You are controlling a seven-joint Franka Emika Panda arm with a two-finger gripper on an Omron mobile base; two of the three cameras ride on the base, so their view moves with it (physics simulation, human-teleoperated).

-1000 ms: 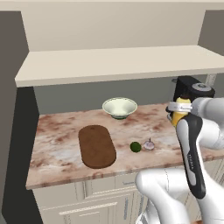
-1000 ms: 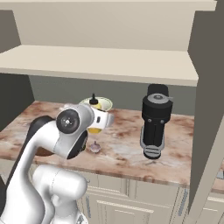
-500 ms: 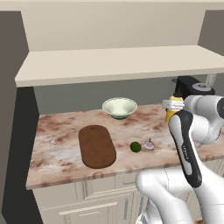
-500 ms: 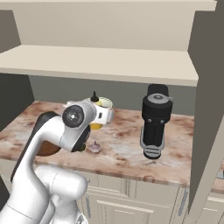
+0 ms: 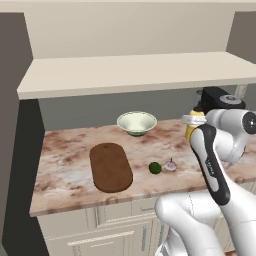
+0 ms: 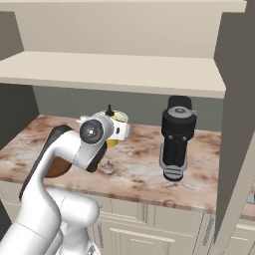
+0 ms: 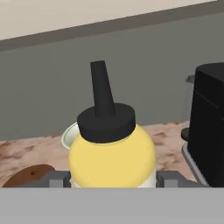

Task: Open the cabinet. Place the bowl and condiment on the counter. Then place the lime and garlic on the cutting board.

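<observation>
The arm [image 5: 212,160] is covering most of the yellow bottle [image 5: 194,119] in both base views. The hand view's lower edge is cutting off the bottle's base, the fingertips and the cutting board [image 7: 29,175]; the bottle is hiding part of the bowl [image 7: 71,133]

Grey back wall [image 5: 90,107], dark side panel [image 5: 12,150] at left, cream drawer fronts [image 5: 117,227] below, even flat light.

A tall black appliance [image 6: 176,141] stands upright, right of centre.
</observation>
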